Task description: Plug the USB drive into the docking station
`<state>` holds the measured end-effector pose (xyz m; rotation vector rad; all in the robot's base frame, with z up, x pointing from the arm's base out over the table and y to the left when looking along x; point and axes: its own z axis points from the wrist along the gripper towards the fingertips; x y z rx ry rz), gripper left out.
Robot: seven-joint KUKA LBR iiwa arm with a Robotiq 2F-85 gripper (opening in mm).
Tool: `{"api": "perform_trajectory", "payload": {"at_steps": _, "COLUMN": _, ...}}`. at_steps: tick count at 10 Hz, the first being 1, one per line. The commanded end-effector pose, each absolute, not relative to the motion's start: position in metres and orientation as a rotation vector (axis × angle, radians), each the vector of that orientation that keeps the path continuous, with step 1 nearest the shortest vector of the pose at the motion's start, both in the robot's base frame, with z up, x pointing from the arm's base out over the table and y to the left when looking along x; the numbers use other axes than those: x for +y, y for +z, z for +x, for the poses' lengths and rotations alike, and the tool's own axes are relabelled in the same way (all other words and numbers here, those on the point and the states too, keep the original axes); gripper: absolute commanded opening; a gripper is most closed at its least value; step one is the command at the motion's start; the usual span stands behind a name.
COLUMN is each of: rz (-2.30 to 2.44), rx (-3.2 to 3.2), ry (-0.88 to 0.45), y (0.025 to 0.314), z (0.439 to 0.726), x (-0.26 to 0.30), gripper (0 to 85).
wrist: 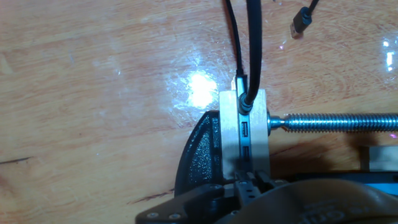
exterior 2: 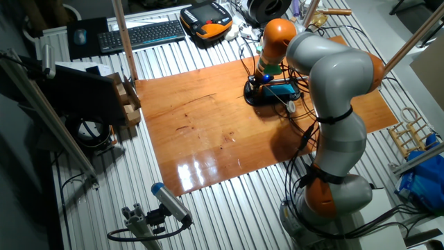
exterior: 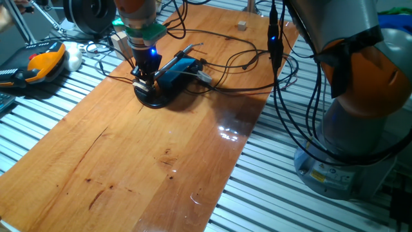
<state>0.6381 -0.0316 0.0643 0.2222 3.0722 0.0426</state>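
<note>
Wooden tabletop (exterior: pixel 161 167) under everything, glossy, with glare patches. Arm (exterior 2: pixel 333 90) (grey with orange joints) reaches over the far part of the table, wrist pointing down.

Gripper (exterior: pixel 145 78) hangs directly over the docking station (exterior: pixel 177 69), a slim grey hub clamped in a black curved base (exterior: pixel 154 98) beside the blue box. The fingers sit at the box's near end, right above the base. In the other fixed view the gripper (exterior 2: pixel 266 78) is mostly hidden behind the arm's wrist, and the blue box (exterior 2: pixel 283 88) shows just beside it.

Hand view: the docking station's grey port face (wrist: pixel 244 134) runs straight ahead of the fingers, with slots in a row and black cables (wrist: pixel 249 50) plugged in at its far end. A threaded clamp screw (wrist: pixel 336 122) sticks out to one side of the fingers. The base (wrist: pixel 199 158) bulges to the other side.

Fingers (wrist: pixel 249 183) look close together, tips right at the port face (dark and blurred there). The USB drive can't be made out between them, so whether they hold it: cannot tell.

Orange-and-black handset (exterior: pixel 40 63) lies well off to the side, off the wood. Small tan block (exterior: pixel 242 25) lies at the far table edge.
</note>
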Motion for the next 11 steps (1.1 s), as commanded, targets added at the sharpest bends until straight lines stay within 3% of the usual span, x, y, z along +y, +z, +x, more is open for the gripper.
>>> {"api": "perform_trajectory", "payload": {"at_steps": 1, "rz": 0.224, "rx": 3.072, "ry": 0.040, "y": 0.0642, "z": 0.6383, "x": -0.0316, "gripper": 0.0}}
{"api": "perform_trajectory", "payload": {"at_steps": 11, "rz": 0.236, "rx": 3.069, "ry": 0.034, "y": 0.0597, "z": 0.6387, "x": -0.0307, "gripper": 0.0}}
